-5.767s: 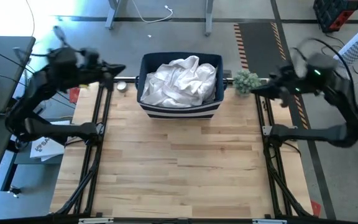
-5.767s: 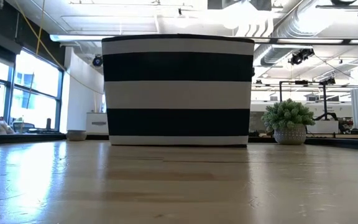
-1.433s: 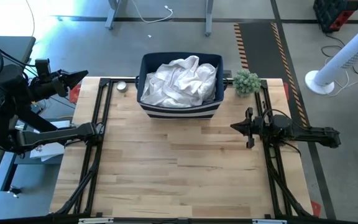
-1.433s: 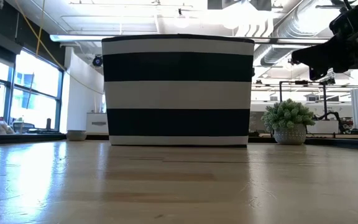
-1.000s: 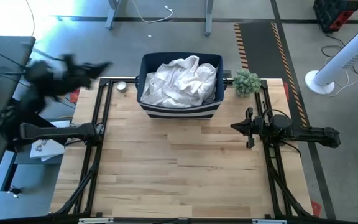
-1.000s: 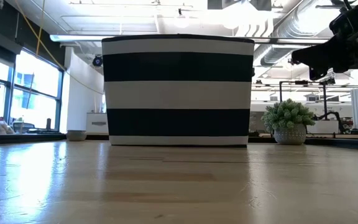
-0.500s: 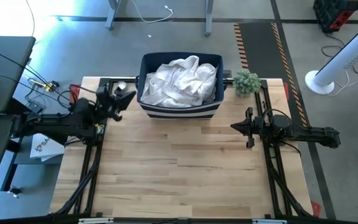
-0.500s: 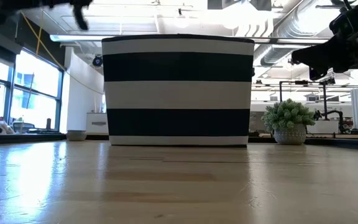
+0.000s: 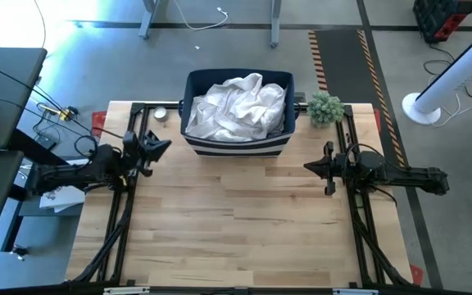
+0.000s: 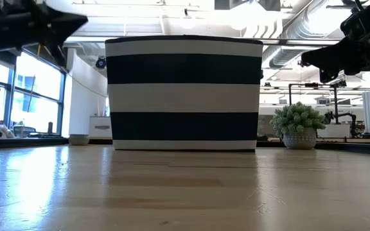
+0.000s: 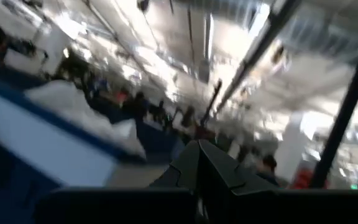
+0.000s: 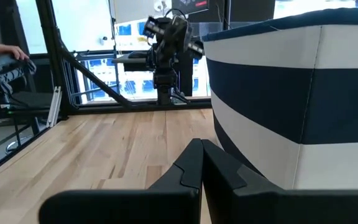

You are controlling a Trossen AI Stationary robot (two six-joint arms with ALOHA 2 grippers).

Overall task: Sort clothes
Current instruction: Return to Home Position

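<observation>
White clothes (image 9: 238, 106) lie heaped in a navy bin with white stripes (image 9: 236, 143) at the table's far middle; the bin also shows in the low view (image 10: 184, 93) and the right wrist view (image 12: 291, 93). My left gripper (image 9: 161, 147) is shut and empty, above the table's left side, just left of the bin. My right gripper (image 9: 308, 167) is shut and empty at the table's right side, near the bin's right front corner; its fingertips meet in the right wrist view (image 12: 201, 152).
A small potted plant (image 9: 324, 106) stands at the far right, right of the bin. A small round dish (image 9: 161, 114) sits at the far left. The wooden table (image 9: 236, 221) in front of the bin is bare. A person's hand (image 12: 5, 53) shows beyond the table.
My left arm has swung from beyond the table's left edge toward the bin, then come down and toward the near edge, ending over the table's left side. My right arm has come down.
</observation>
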